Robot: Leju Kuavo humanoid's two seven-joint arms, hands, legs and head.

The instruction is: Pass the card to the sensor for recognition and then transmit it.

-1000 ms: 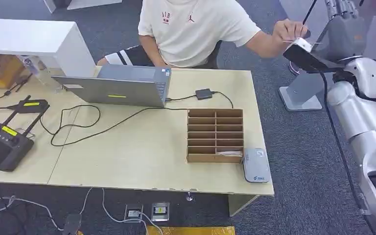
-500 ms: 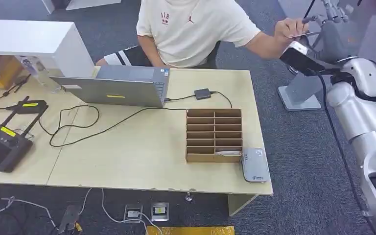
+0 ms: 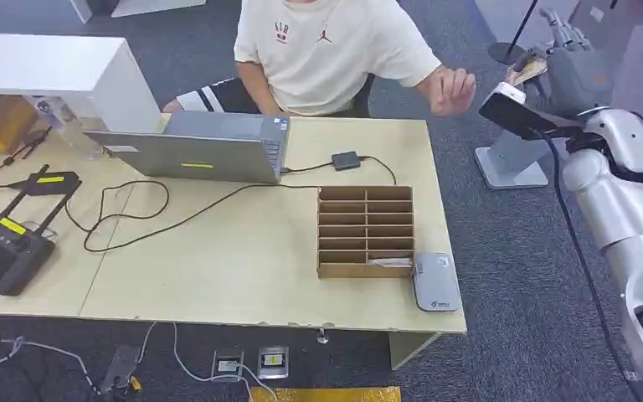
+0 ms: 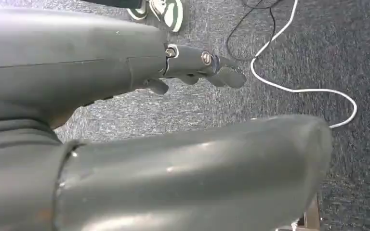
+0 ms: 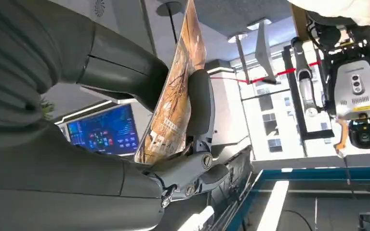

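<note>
My right hand [image 3: 571,60] is raised beyond the table's far right corner and pinches a brown patterned card [image 3: 528,69]. In the right wrist view the card [image 5: 176,94] stands between the thumb [image 5: 120,67] and a dark finger [image 5: 200,103]. The grey card sensor [image 3: 435,283] lies flat at the table's front right, beside a cardboard slot rack [image 3: 366,232]. My left hand [image 4: 101,62] hangs over carpet with its fingers [image 4: 212,70] apart and nothing in it. A person's hand [image 3: 452,86] hovers left of the card, apart from it.
A person in a white shirt [image 3: 326,50] sits behind the table [image 3: 243,260]. On it are a laptop [image 3: 197,146], cables, a small black adapter [image 3: 346,160] and a black controller [image 3: 4,244]. A grey stand base [image 3: 511,163] sits on the carpet at the right.
The person has let go of the card at my right hand and pulled their hand back towards the table. My right hand now holds the card alone.
</note>
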